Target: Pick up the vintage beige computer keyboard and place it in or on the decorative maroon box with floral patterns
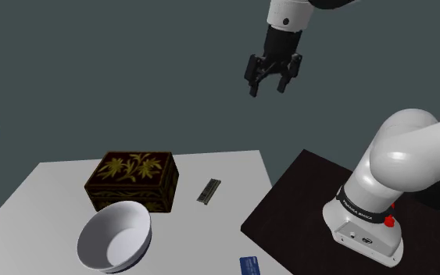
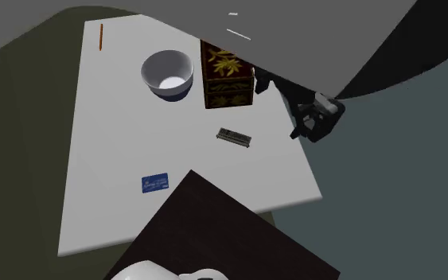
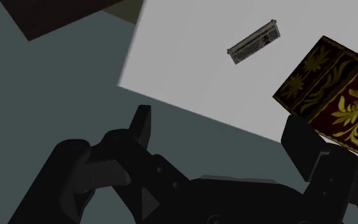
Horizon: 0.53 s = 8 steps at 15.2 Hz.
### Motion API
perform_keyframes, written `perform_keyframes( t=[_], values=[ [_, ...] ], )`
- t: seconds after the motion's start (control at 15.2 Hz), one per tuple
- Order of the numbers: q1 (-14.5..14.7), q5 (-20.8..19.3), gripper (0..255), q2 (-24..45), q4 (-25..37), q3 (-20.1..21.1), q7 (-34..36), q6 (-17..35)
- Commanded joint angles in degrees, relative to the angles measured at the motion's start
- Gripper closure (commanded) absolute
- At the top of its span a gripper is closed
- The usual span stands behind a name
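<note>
Hand [image 1: 267,87] hangs open and empty, high off the counter [image 1: 54,187], since the keyboard [image 1: 208,191] lies ungrasped beside the floral maroon box [image 1: 132,180].

**Gold flowers on maroon, beige keys on a pale table**

Before you, the box [image 1: 132,180] was dark maroon, its lid and sides patterned with yellow-gold leaves and flowers. The keyboard [image 1: 208,191] was beige-grey, with darker rows of keys in your wrist view. Your table [image 1: 46,187] was a plain pale grey-white. The bowl [image 1: 115,237] was white inside and dark blue on its outer wall. A card [image 2: 156,183] was blue with pale lettering, and a thin stick [image 2: 101,36] was orange. Your arm [image 1: 413,156] was white with dark joints and a red button [image 1: 388,222] at its base; the gripper [image 1: 267,90] was all black. The stand [image 1: 296,195] was very dark brown, the backdrop [image 1: 132,78] a flat slate grey.
</note>
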Motion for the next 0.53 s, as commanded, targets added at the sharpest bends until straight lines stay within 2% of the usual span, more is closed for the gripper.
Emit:
perform_keyframes(
  t=[0.0,0.46],
  values=[
    [-0.26,1.12,0,0.64,-2.91,2.99,4.39,3.67],
    [-2.12,3.87,0,9.25,-7.41,14.06,19.66,16.46]
  ],
)
